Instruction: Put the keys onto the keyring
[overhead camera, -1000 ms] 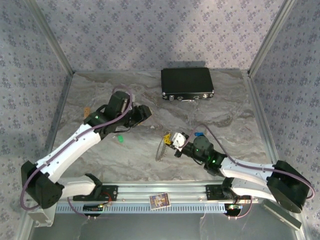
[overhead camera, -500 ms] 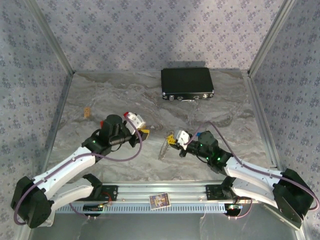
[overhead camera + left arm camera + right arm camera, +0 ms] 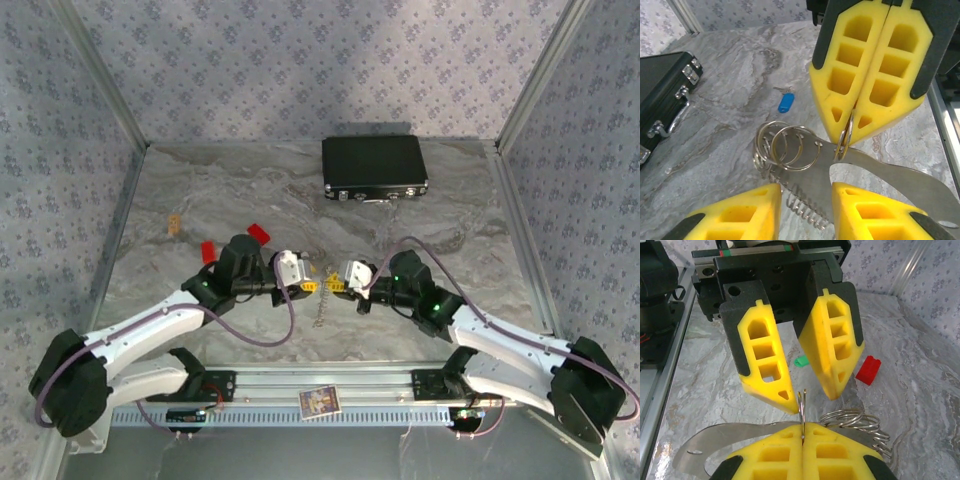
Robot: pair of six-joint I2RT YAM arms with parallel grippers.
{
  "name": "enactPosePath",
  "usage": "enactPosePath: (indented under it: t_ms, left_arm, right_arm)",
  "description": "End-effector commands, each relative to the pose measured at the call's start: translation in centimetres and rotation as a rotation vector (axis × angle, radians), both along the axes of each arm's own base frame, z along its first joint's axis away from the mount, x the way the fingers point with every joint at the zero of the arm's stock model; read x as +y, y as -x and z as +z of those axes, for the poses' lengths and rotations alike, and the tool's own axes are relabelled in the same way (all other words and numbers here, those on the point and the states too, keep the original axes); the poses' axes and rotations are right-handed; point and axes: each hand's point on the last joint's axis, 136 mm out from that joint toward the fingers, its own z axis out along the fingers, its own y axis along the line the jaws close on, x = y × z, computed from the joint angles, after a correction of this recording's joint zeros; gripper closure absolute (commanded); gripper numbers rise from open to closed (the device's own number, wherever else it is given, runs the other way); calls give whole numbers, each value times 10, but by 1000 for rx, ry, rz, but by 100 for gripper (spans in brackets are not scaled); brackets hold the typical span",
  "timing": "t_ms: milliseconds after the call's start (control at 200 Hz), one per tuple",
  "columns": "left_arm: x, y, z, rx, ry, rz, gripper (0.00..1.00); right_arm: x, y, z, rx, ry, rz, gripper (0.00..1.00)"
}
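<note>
At the near edge, a small printed card [image 3: 319, 402] is fixed to the rail [image 3: 400, 390] between the two arm bases; its print is too small to be read. From the outer corners both arms are laid low and stretched inward, so that the grippers are set tip to tip over the middle of the table [image 3: 450, 210].

The left gripper [image 3: 308, 287] is held level with its fingers parted, and nothing is gripped between them. The right gripper [image 3: 335, 283] is pressed closed, and a thin split ring [image 3: 802, 405] is pinched edge-on between its pads. That ring belongs to the keyring [image 3: 787, 147]. Its other silvery rings are bunched just beside the right gripper's tips, in front of the left gripper's parted fingers. A fine coiled chain [image 3: 800, 202] is hung below them. A flat metal strip [image 3: 890, 172] is seen alongside; whether it is attached cannot be told.

The green key [image 3: 801, 360] is seen on the table below the left gripper, and the blue key [image 3: 785, 102] beyond the rings, apart from them. Past the left arm a red block [image 3: 258, 233] and a second red block [image 3: 209, 250] are seen. Farthest back, a black case [image 3: 375, 167] is laid flat, with silvery latches on its front.
</note>
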Motion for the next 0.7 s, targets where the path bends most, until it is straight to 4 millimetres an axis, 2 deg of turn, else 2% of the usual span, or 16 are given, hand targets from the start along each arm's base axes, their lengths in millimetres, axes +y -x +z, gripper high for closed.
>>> enactPosePath:
  t_ms: [0,310,475,695]
  left_arm:
    - [-10,12,14,-24,34,-108,70]
    - [-14,20,14,4,40,-148,76]
    - [-13,14,14,-6,30,-117,73]
    - [-13,19,15,12,40,-136,75]
  right_arm:
    - [7,3,19,-37,-18,47,100]
    - [10,5,15,-46,29,58,100]
    - [10,8,12,-38,49,72,100]
    - [10,5,10,-37,65,55,100]
